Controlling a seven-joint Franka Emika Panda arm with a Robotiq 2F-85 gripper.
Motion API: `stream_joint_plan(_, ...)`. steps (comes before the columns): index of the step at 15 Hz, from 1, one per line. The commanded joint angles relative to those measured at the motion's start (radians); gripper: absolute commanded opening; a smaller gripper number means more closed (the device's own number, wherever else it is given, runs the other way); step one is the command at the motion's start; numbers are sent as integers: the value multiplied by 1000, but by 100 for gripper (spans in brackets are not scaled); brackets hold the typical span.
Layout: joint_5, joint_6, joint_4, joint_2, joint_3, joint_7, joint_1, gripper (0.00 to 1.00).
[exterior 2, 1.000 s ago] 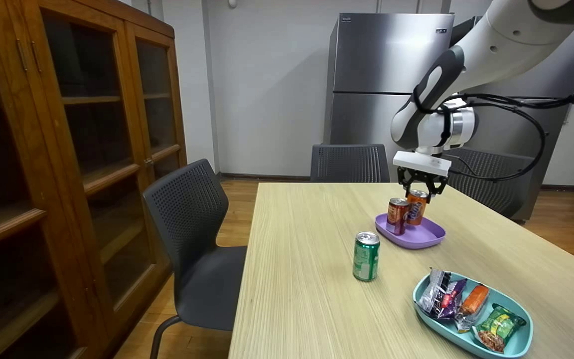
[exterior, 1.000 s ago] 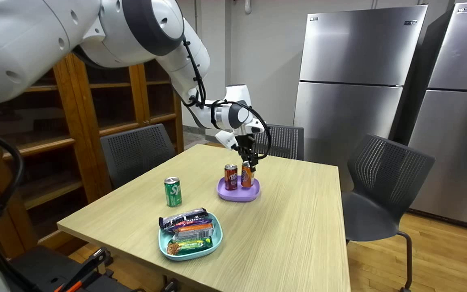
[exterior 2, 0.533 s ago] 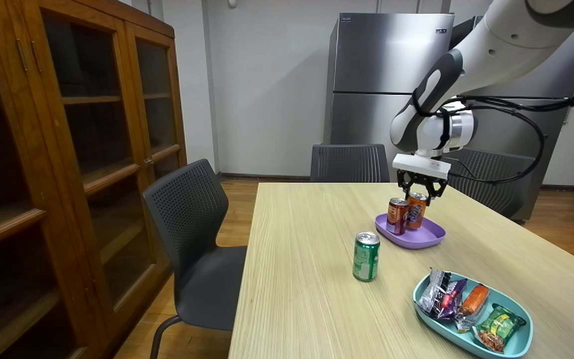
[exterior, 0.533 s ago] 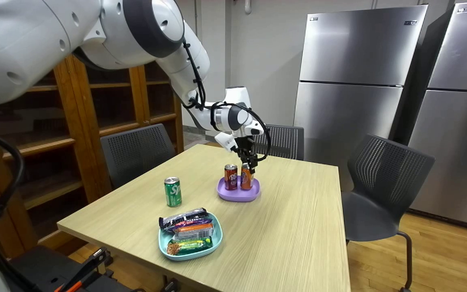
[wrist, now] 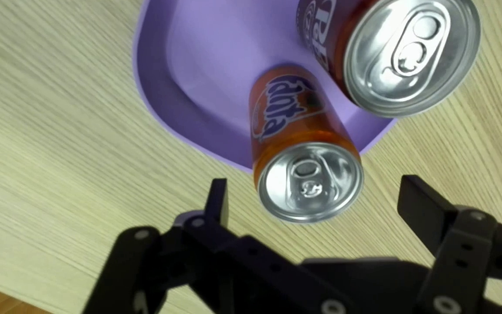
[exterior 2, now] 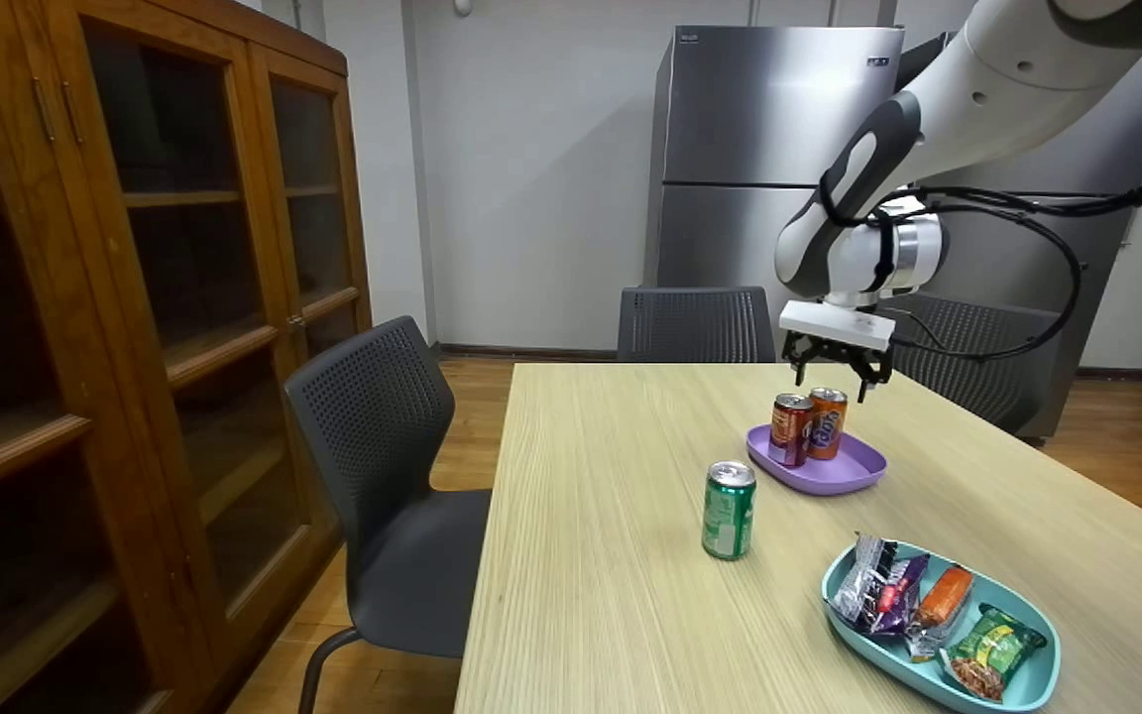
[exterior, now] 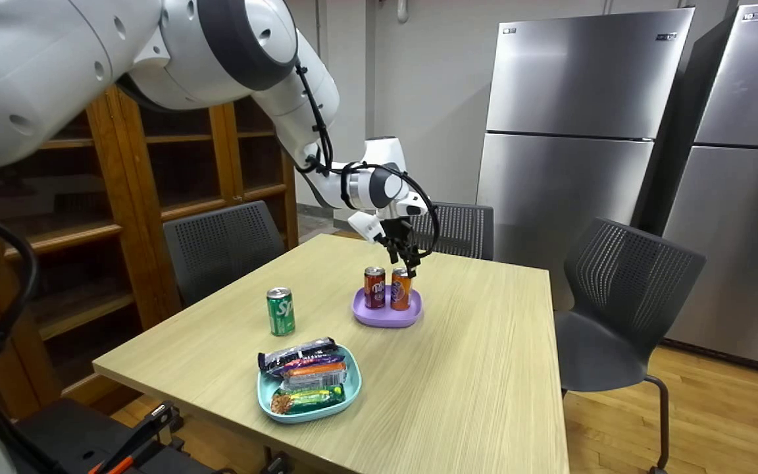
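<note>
An orange Fanta can (exterior: 401,294) stands upright on a purple tray (exterior: 385,321). It also shows on the tray in an exterior view (exterior 2: 827,428) and in the wrist view (wrist: 294,113). A dark red can (exterior: 374,289) stands beside it on the tray; it shows large at the upper right of the wrist view (wrist: 412,52). My gripper (wrist: 314,179) is open and empty. Its black fingers are spread to both sides of the Fanta can's top, apart from it. In both exterior views the gripper (exterior: 403,265) (exterior 2: 831,389) is just above the Fanta can.
A green Sprite can (exterior: 281,313) (exterior 2: 729,511) stands on the wooden table (exterior: 471,368). A teal tray (exterior: 353,395) (exterior 2: 1037,684) with several wrapped snack bars lies near the table's front. Dark chairs (exterior: 622,316) stand round the table. A wooden cabinet (exterior 2: 234,297) and steel refrigerators (exterior: 576,171) stand behind.
The gripper was shut on the Fanta can, slightly raised at first, and lowered it onto the purple tray. Now the fingers have opened, let go of the can and risen a little.
</note>
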Motion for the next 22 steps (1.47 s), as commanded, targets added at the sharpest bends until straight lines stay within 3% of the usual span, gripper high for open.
stream_joint_plan(1,-14,19,-67,-75,8,15,11,100)
stream_joint_plan(6,-13,56,-145,-155,22,-6,26,100)
stream_joint_plan(10,-23,89,-279,-261,57,-68,38,100)
stream_joint_plan(22,-91,139,-702,-580,217,-404,24,100)
